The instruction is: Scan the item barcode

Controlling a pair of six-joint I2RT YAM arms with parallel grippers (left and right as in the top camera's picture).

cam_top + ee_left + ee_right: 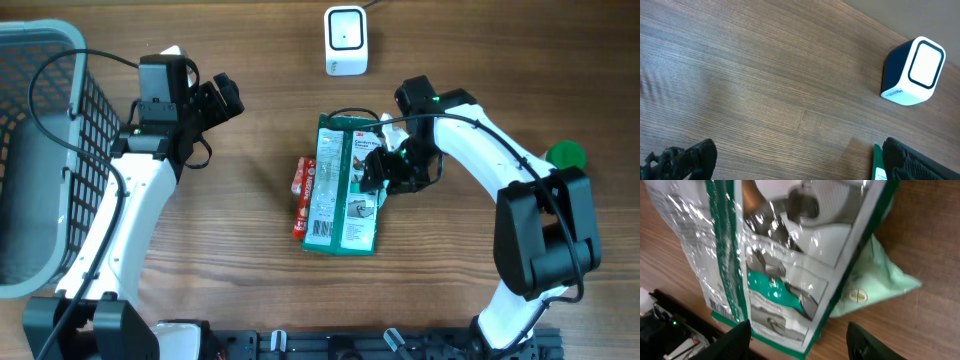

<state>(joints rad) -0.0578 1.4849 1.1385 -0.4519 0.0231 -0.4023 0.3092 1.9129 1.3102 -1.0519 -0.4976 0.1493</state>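
Observation:
The item is a green and white plastic-wrapped package [343, 185] lying flat mid-table, with a barcode [320, 228] near its front left corner. The white barcode scanner [345, 40] stands at the back of the table. My right gripper [383, 172] hovers over the package's right edge. In the right wrist view its fingers [735, 340] stand open astride a corner of the package [785, 280], the right finger clear of it. My left gripper [225, 100] is open over bare wood; its wrist view shows the scanner [914, 72] and the package's green edge [878, 165].
A red packet [302, 195] pokes out from under the package's left side, and a pale green packet [875, 285] lies under its other side. A grey basket [40, 150] fills the left edge. A green round object [567, 154] sits at the right.

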